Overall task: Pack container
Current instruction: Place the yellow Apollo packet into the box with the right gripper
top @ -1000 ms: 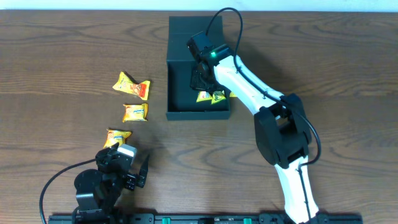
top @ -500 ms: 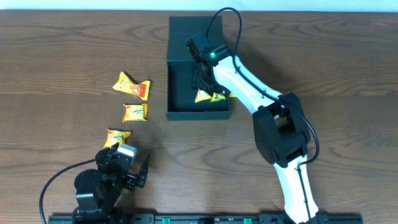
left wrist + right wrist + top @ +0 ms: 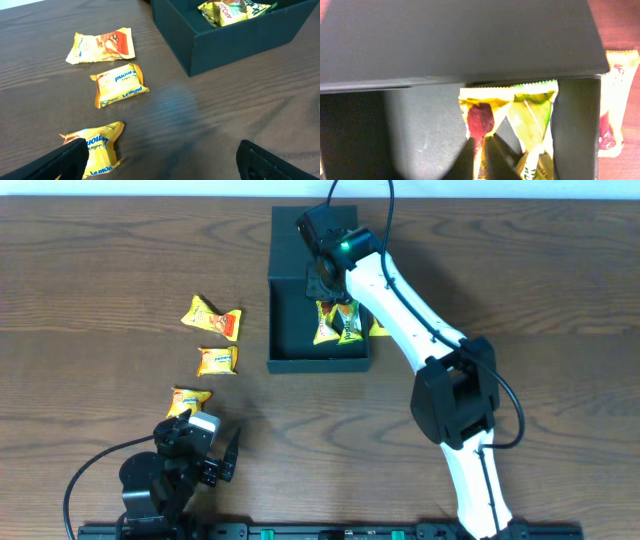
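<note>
The container (image 3: 318,364) is a dark teal box with its flap lid (image 3: 300,240) open at the back; it also shows in the left wrist view (image 3: 225,45) and fills the right wrist view (image 3: 420,130). Yellow snack packets (image 3: 338,323) stand inside it at the right. My right gripper (image 3: 322,284) hangs over the box's back part, its fingers (image 3: 480,160) nearly closed above the packets. My left gripper (image 3: 170,165) is open and empty, low at the front left, next to a packet (image 3: 97,147).
Three packets lie on the wood table left of the box (image 3: 212,319), (image 3: 217,361), (image 3: 189,400). One more packet (image 3: 378,330) lies just outside the box's right wall, also in the right wrist view (image 3: 612,100).
My right gripper has moved from low inside the box toward the lid hinge. The packets inside are now less hidden by the gripper. The left arm has not moved.
</note>
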You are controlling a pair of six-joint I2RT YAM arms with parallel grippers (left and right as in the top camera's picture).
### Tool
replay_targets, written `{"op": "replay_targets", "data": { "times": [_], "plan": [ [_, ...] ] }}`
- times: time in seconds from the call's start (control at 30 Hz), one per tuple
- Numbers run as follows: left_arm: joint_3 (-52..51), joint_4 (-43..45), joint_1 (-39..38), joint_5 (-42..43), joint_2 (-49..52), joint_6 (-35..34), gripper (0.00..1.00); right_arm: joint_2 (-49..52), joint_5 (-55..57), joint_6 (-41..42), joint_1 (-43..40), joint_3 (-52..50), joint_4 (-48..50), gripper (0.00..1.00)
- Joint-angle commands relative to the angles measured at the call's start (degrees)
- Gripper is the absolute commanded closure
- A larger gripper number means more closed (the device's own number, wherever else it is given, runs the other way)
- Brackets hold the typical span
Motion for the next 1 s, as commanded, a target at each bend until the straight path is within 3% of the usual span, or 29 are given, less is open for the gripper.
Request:
{"op": "replay_targets", "data": {
  "times": [0.0,0.77,0.97],
  "plan": [
    [-0.61,0.2,-0.22,-0.15,-0.33,-0.24,0.05,1.05,-2.82,-6.01,1.22,1.01,-0.35,0.98],
    [-0.61,0.2,-0.22,-0.15,-0.33,-0.24,0.05,8.0,-5.49,-10.27,3.67,-1.92,0.74,0.98],
    [-0.61,0.2,-0.22,-0.15,-0.33,-0.24,0.05,8.0,0.63,-10.23,3.45,-1.95,0.17,0.98]
  ]
}}
